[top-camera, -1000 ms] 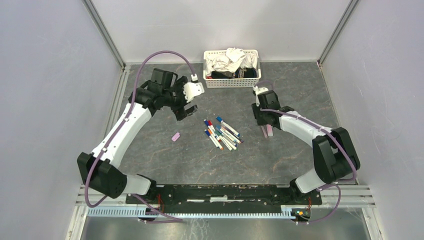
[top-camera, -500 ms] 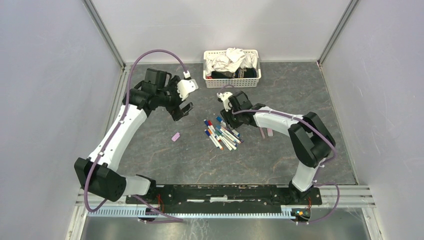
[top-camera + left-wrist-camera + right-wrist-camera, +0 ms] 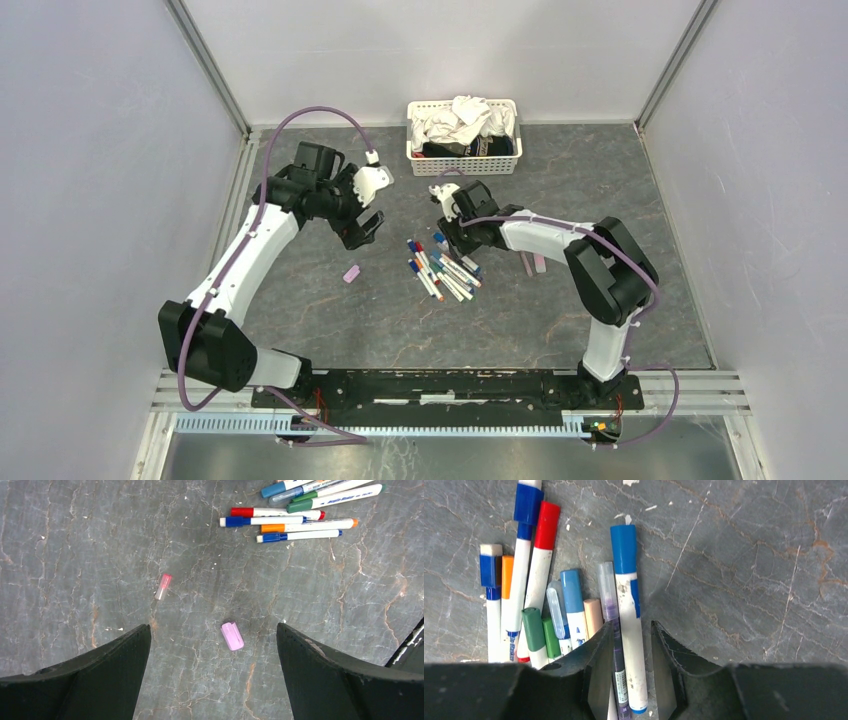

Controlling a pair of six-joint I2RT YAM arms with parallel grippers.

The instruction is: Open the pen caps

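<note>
Swung leftward off the two pink pens, the right pincer now narrowly straddles a blue-capped pen and a slim purple pen in the pile of pens; whether it grips them, I cannot tell. A loose pink cap lies on the tabletop under the wide-open left pincer. Farthest stands a white basket.

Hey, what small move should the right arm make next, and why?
Probably close the right tool on the blue-capped pen: its fingers straddle that capped pen with a small gap, though a slim purple pen lies between them too and may get pinched.
</note>
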